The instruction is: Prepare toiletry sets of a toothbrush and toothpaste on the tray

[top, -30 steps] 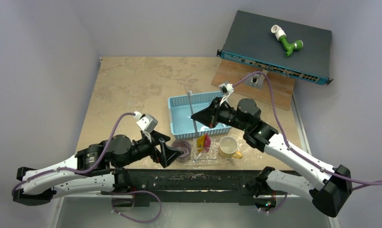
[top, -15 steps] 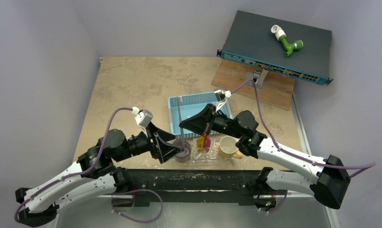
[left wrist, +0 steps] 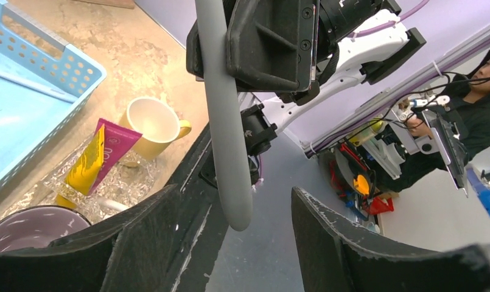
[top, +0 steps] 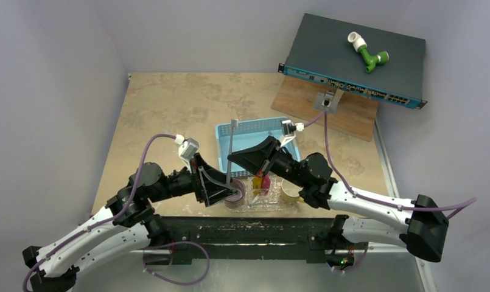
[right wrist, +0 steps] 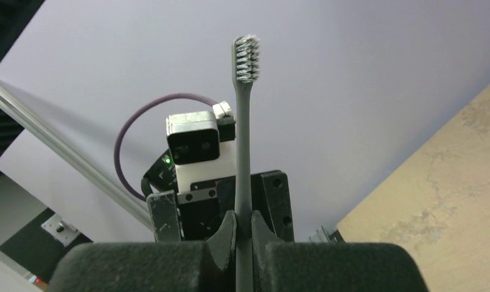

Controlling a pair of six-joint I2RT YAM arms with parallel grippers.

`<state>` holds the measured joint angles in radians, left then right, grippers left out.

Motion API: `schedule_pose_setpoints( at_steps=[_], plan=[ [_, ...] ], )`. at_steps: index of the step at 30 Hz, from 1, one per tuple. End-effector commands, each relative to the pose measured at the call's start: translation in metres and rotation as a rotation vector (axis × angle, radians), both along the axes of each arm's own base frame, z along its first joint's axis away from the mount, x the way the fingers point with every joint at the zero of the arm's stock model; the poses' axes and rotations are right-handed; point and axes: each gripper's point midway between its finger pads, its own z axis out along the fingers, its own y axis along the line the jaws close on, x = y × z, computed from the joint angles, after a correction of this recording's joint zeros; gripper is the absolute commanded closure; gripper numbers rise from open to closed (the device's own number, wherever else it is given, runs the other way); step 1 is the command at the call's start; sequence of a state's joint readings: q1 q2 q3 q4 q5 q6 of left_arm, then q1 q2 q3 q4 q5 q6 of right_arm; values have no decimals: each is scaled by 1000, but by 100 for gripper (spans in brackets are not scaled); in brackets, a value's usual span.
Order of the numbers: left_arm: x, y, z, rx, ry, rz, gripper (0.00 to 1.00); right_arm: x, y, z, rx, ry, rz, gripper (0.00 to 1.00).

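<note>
My right gripper (top: 231,159) is shut on a grey toothbrush (top: 232,143) and holds it slanted, bristles up, above the table; the right wrist view shows the pads pinching its handle (right wrist: 243,182). My left gripper (top: 224,190) is open just below, and the handle's lower end (left wrist: 230,182) hangs between its fingers (left wrist: 151,243) without touching them. The clear glittery tray (top: 273,204) lies at the near edge with a yellow tube (top: 257,184) and a pink tube (top: 266,181) on it. Both tubes show in the left wrist view, yellow (left wrist: 87,164) and pink (left wrist: 117,143).
A light-blue basket (top: 254,129) stands behind the tray with another toothbrush (left wrist: 23,82) in it. A purple cup (top: 234,198) and a yellow mug (top: 289,195) flank the tubes. A network switch (top: 352,58) with a green pipe fitting (top: 369,53) rests on a wooden board (top: 346,109) at the back right.
My right gripper has carried the toothbrush left, from over the basket to above the purple cup. My left gripper has barely moved, and the handle end sits between its open fingers.
</note>
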<state>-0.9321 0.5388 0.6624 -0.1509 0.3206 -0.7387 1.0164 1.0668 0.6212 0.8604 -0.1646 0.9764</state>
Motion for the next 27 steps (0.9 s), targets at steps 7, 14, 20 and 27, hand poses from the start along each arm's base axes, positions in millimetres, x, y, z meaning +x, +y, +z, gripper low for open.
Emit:
schedule_pose_setpoints(
  at_steps=[7, 14, 20, 27],
  plan=[
    [-6, -1, 23, -100, -14, -43, 46, 5, -5, 17, 89, 0, -97, 100],
    [-4, -1, 24, -113, -4, -35, 57, 3, -5, 16, 96, 2, -110, 100],
    [-2, 0, 25, -122, 0, -24, 68, 1, -6, 13, 95, 1, -121, 100],
    [1, -1, 22, -114, 15, -21, 100, -1, -10, 9, 81, -6, -129, 100]
  ],
)
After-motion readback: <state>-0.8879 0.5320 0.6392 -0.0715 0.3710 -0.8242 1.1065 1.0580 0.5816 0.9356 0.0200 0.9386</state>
